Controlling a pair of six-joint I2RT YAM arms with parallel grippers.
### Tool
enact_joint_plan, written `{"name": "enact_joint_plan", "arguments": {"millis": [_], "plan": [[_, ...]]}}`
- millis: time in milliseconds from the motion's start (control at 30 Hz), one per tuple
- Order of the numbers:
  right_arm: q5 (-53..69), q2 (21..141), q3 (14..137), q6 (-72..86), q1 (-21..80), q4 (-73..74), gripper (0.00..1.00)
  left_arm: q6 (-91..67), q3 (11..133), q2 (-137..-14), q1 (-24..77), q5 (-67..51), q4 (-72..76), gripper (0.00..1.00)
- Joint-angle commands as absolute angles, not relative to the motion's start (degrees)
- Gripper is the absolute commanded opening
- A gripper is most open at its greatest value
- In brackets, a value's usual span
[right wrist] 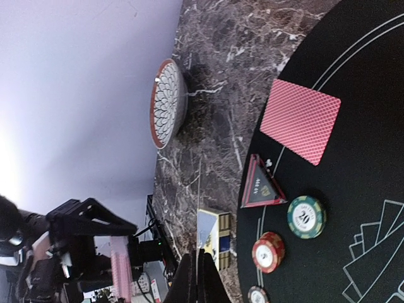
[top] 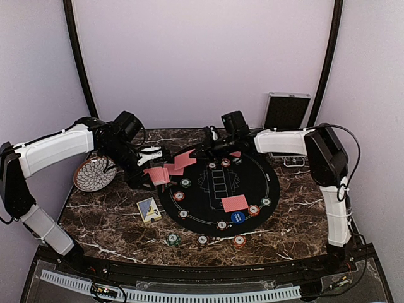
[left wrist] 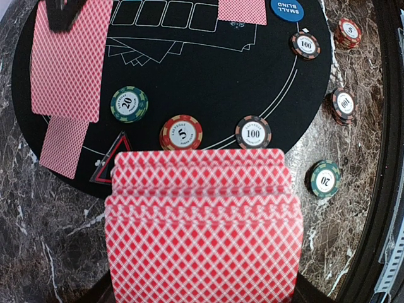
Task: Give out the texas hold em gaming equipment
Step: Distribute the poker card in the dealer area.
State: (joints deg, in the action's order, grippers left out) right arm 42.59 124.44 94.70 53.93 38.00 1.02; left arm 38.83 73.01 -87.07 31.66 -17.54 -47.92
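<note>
One deck (left wrist: pixel 199 221) of red-backed cards sat clamped in the left gripper (top: pixel 153 166), its long axis pointing over the black mat (left wrist: pixel 208 76). The right gripper (right wrist: pixel 201 278) pinched a single card (left wrist: pixel 68 60). Three more cards (left wrist: pixel 63 145) lay face down on the mat. About a dozen chips (left wrist: pixel 253 132) ringed it, three of them on the marble (left wrist: pixel 25 208), with a plate (right wrist: pixel 167 104) and a card box (right wrist: pixel 214 233) alongside.

pale lilac walls (top: pixel 202 57), dark marble table (top: pixel 107 230)

The table (top: pixel 107 221) is polished dark marble-look stone. The round mat (top: pixel 255 180) is matt black, perhaps felt. The cards (left wrist: pixel 202 233) look smooth, lightly glossy; the plate (right wrist: pixel 165 104) glazed.
</note>
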Motion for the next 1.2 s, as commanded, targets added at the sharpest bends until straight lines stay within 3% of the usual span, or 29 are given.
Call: {"name": "enact_joint_plan", "arguments": {"millis": [0, 533, 700, 967, 1167], "plan": [[40.3, 130.4, 100.5, 53.4, 38.4, 0.8, 0.0, 39.3, 72.5, -84.3, 31.6, -18.6, -49.1, 0.0], [36.9, 151.4, 124.0, 57.3, 39.4, -0.4, 0.01, 39.2, 71.9, -84.2, 31.6, -19.1, -49.0, 0.0], [35.9, 154.5, 127.0, 58.1, 40.2, -0.2, 0.15, 39.1, 71.4, -83.8, 31.6, -19.5, -48.9, 0.0], [33.3, 152.4, 125.7, 54.4, 40.3, 3.6, 0.51, 39.5, 71.1, -83.8, 31.6, -19.7, -49.0, 0.0], [28.8, 147.6, 124.4, 48.3, 39.8, 11.7, 0.65, 39.9, 71.6, -84.1, 31.6, -19.6, -49.4, 0.0]]}}
